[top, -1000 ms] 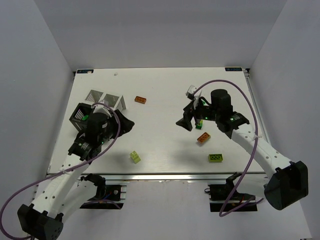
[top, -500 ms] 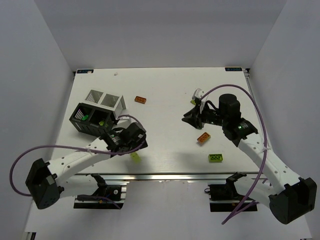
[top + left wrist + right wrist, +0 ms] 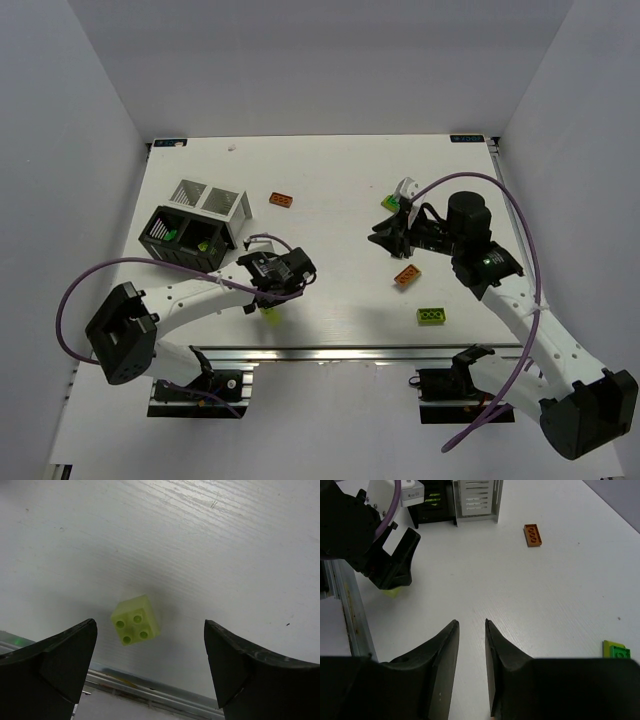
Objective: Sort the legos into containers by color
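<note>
My left gripper (image 3: 150,630) stands wide open just above the table, with a lime brick (image 3: 136,619) lying free between its fingers and nearer the left one. From above, that gripper (image 3: 280,290) hovers over the lime brick (image 3: 268,313) near the front edge. My right gripper (image 3: 471,622) has its jaws a narrow gap apart, with bare table showing between the tips. It hangs at centre right (image 3: 382,238). An orange brick (image 3: 406,276) and a green brick (image 3: 432,316) lie near it. The white container (image 3: 210,198) and the black container (image 3: 180,237) stand at the left.
A flat orange brick (image 3: 282,199) lies behind the middle, and a light green brick (image 3: 616,650) sits to the right of my right gripper. The table's front rail (image 3: 150,695) runs right in front of the lime brick. Purple cables loop over both arms.
The left arm swung from beside the black container to over the lime brick and opened wider. The right gripper's jaws narrowed from wide open, and it drifted slightly back and to the right.
</note>
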### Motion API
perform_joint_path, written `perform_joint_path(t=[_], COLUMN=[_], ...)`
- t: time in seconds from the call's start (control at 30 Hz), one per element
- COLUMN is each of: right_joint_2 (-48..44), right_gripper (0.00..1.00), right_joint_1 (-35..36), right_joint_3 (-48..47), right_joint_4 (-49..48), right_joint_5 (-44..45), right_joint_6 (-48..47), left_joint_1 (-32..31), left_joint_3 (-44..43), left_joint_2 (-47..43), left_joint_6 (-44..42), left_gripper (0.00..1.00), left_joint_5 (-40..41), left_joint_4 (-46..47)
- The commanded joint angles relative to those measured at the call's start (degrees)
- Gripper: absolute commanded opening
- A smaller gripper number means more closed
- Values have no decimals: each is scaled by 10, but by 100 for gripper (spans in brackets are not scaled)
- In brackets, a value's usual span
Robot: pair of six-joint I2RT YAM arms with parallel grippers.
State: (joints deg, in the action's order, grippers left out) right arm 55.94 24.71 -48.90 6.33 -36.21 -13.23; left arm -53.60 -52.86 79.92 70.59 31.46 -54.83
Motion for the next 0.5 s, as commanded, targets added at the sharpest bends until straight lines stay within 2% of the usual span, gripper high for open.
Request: perform_joint_path(t=[0.0, 0.17, 0.47], right_joint_2=[-12, -12, -8], right_gripper=[34, 34, 34], right_joint_1=[-5, -7, -19], right_joint_3=[7, 10, 10], right_joint_4=[-30, -34, -35], right_joint_5=[-14, -16, -26], right_joint_6=[10, 12, 18], left_joint_1=[-3, -3, -3], left_joint_3=[9, 43, 53], left_joint_2=[-17, -17, -25], left_joint_6=[23, 23, 15], left_gripper=[97, 94, 86], left_joint_5=[21, 4, 3], left_joint_4=[0, 42, 70])
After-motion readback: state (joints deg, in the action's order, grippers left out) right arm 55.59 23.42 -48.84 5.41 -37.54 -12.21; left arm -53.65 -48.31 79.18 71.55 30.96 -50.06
